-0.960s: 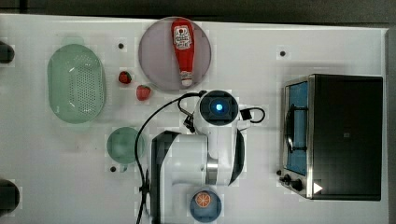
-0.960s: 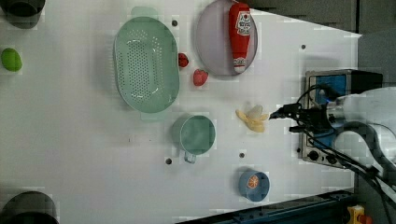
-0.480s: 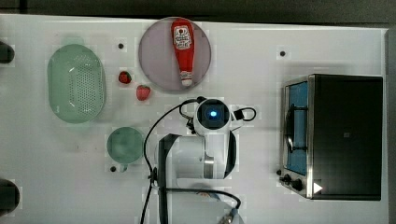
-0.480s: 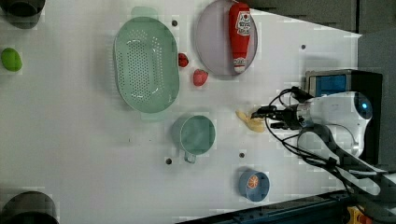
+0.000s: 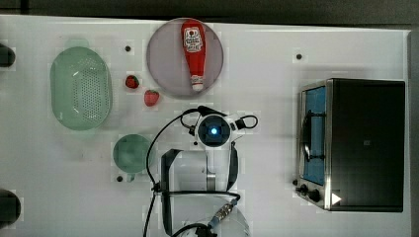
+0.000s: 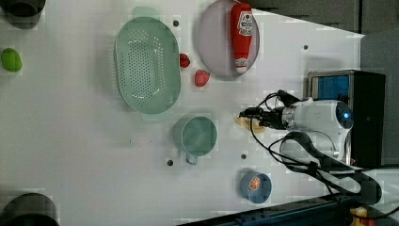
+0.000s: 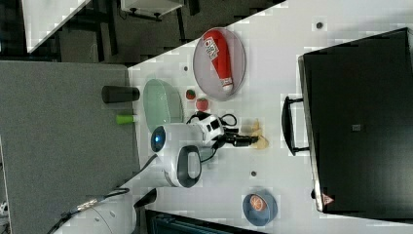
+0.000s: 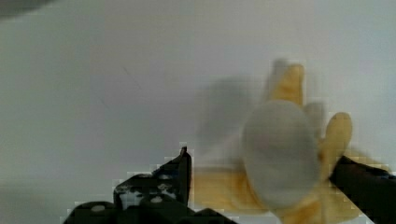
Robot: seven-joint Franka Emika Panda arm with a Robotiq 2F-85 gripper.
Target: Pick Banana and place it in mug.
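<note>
Pincer [image 8: 261,186] spread wide, one finger on each side of the banana [image 8: 280,158], low on the bench [image 6: 70,141]. Middle right of the left view. Best to squeeze gently, lift straight, then carry toward the mug [image 6: 199,136].

No legible text. The ketchup bottle [image 5: 194,51] carries a white label, its print unreadable. The oven [image 7: 358,122] bears a small red warning triangle.
</note>
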